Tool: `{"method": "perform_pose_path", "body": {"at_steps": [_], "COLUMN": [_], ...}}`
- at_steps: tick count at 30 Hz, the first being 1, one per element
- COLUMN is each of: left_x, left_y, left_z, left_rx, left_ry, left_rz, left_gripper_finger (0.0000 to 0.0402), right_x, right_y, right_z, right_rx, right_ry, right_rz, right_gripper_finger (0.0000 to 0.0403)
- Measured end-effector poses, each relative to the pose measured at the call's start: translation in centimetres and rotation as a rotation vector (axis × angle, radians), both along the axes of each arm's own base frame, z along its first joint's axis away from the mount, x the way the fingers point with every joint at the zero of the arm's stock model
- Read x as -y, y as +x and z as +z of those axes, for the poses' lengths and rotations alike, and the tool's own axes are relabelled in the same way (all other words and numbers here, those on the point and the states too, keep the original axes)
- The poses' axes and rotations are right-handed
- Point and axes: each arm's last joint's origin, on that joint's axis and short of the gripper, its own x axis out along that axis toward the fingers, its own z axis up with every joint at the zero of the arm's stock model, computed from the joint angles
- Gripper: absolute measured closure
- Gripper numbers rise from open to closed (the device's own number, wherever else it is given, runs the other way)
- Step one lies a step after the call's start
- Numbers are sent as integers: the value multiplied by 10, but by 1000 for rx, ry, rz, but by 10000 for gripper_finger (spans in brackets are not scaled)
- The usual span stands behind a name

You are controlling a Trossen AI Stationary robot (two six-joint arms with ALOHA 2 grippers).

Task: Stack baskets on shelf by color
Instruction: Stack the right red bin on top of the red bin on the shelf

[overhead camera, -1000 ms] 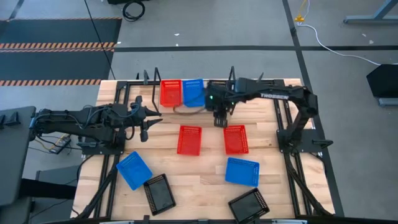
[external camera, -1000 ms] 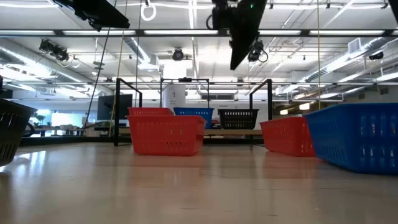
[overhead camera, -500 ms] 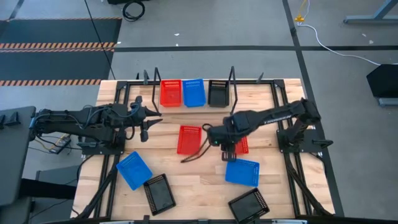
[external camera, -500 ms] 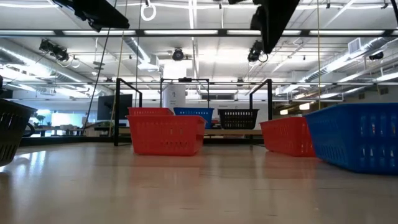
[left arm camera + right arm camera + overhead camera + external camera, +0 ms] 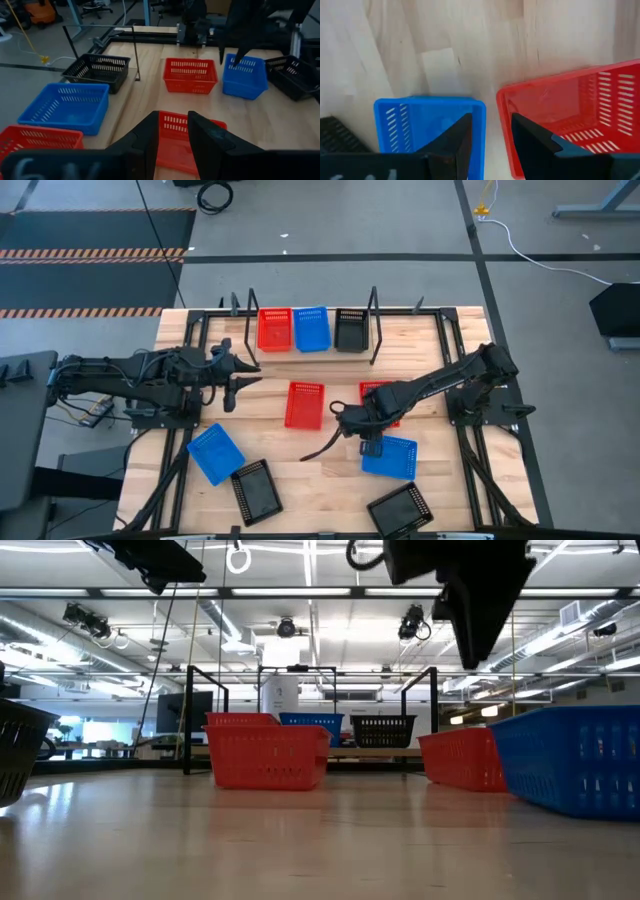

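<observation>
A: Baskets, where?
B: Three sit side by side on the shelf (image 5: 300, 350) at the table's far edge: red shelf basket (image 5: 274, 329), blue shelf basket (image 5: 312, 328), black shelf basket (image 5: 350, 329). Six lie loose on the table (image 5: 300, 470).
A: Loose ones?
B: Middle red basket (image 5: 305, 404) at table centre. Right red basket (image 5: 385, 397), partly under the right arm. Right blue basket (image 5: 392, 457) just in front of it. Left blue basket (image 5: 215, 452), tilted, at front left, with the left black basket (image 5: 256, 490) touching its corner. Right black basket (image 5: 400, 510) at the front edge.
A: Right gripper?
B: Right gripper (image 5: 368, 442) hangs above the table over the gap between the right red and right blue baskets. Fingers (image 5: 457, 142) spread, nothing between them; wrist view shows a rim on each side.
A: Left gripper?
B: Left gripper (image 5: 240, 378) waits on the left, raised, pointing toward the middle red basket. Fingers (image 5: 150, 140) parted a little, holding nothing.
</observation>
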Motion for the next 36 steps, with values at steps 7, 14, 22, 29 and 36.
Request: {"method": "perform_pose_path", "body": {"at_steps": [7,14,22,29,36], "left_x": [1,6,7,7,7], "left_y": [-1,-1,-1,-1,-1], "left_z": [-2,-2,-2,-2,-2], "left_rx": [-18,-20,-19,-19,-19], "left_ry": [-30,-37,-35,-33,-30], "left_rz": [0,-32,-39,-35,-35], "left_gripper_finger": [292,292,292,292,292], "right_x": [5,12,16,21,24], "right_y": [-13,-27,-28,-26,-26], "right_z": [-26,-51,-61,-72,-73], "right_rx": [-99,-198,-188,-149,-148], "right_ry": [-48,-83,-84,-72,-72], "right_rz": [23,40,46,35,52], "right_gripper_finger": [260,260,260,284,370]}}
